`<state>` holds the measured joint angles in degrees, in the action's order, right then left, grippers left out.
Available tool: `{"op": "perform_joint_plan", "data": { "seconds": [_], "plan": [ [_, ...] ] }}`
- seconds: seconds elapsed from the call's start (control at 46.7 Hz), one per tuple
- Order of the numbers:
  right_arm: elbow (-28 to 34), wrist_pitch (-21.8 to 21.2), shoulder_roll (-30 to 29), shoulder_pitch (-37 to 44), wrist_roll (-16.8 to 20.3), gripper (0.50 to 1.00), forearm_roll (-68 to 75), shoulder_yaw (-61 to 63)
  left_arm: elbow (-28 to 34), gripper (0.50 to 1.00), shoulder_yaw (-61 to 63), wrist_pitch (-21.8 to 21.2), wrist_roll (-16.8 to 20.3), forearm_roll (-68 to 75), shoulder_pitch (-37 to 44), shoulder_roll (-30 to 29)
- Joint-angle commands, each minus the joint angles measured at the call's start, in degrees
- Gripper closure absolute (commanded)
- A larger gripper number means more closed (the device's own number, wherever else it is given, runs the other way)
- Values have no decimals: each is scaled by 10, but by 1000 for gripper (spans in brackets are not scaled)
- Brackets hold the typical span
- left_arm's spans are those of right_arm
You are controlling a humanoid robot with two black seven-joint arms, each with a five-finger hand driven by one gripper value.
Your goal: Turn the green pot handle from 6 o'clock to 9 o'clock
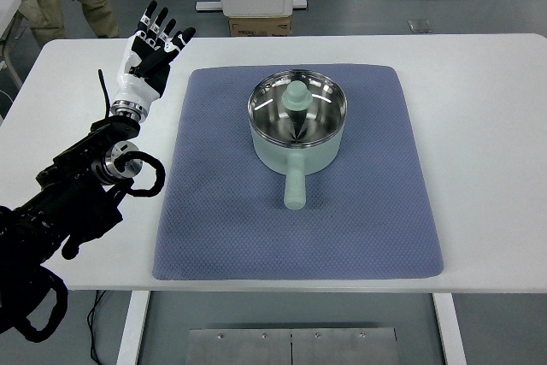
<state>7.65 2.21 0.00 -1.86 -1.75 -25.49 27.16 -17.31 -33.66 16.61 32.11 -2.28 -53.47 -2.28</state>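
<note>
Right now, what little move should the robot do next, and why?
Probably swing the left robot hand over toward the pot handle. That handle points straight at the near edge of the blue mat, the robot hand is open above the bare table well to the left, and nothing is touching the green pot.
</note>
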Motion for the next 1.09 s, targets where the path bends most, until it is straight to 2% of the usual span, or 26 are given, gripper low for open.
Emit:
{"op": "perform_joint_plan", "data": {
  "seconds": [0.0, 0.92, 1.07],
  "plan": [
    [0, 0, 0, -1, 0, 500, 0, 0, 0, 500, 0, 0, 0, 0, 0, -3],
    [0, 0, 0, 0, 0, 500, 0, 0, -2, 500, 3, 0, 1, 5, -13, -33],
    [0, 0, 0, 0, 0, 500, 1, 0, -49, 500, 12, -3, 1, 5, -26, -65]
  ]
}}
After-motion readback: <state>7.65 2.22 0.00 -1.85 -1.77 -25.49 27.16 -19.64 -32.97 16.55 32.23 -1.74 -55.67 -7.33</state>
